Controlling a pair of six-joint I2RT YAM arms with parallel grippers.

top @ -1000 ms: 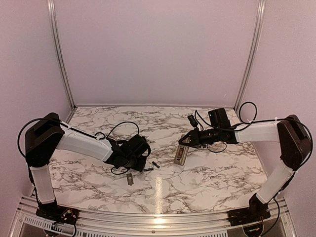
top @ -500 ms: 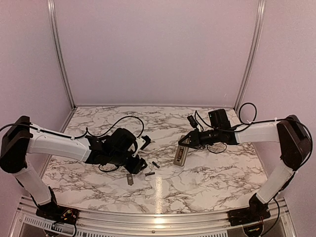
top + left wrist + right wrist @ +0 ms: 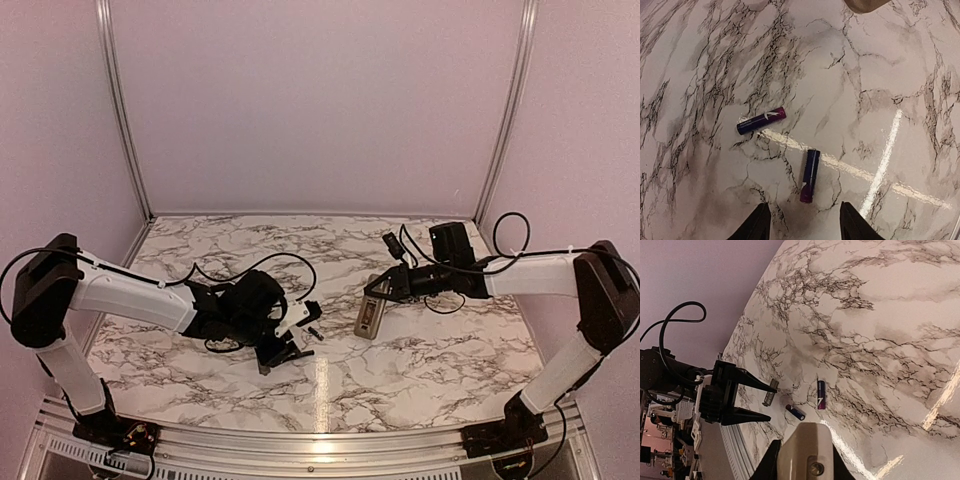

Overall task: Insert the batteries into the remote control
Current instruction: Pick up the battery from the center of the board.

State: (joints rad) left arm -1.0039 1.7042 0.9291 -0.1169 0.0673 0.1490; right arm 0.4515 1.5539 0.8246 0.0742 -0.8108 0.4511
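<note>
The remote control [image 3: 367,318] lies tan-grey back up, tilted, with its far end in my right gripper [image 3: 378,291], which is shut on it. In the right wrist view the remote [image 3: 807,452] fills the gap between my black fingers [image 3: 771,461]. Two blue-and-purple batteries lie on the marble: one [image 3: 761,120] farther off, one [image 3: 810,175] just ahead of my left gripper [image 3: 805,225]. That gripper is open and empty, its jaws wide either side of the near battery's line. Both batteries [image 3: 821,394] [image 3: 796,412] also show in the right wrist view, with the left gripper [image 3: 747,399] beside them.
A small grey battery cover [image 3: 769,392] lies by the left gripper's upper finger. One battery [image 3: 316,333] shows between the two grippers from above. Black cables loop over both wrists. The table's metal front rail [image 3: 320,450] runs along the near edge.
My left arm has swung round and its open gripper has moved right and nearer, up to the batteries. My right gripper has shifted slightly right with the remote.
</note>
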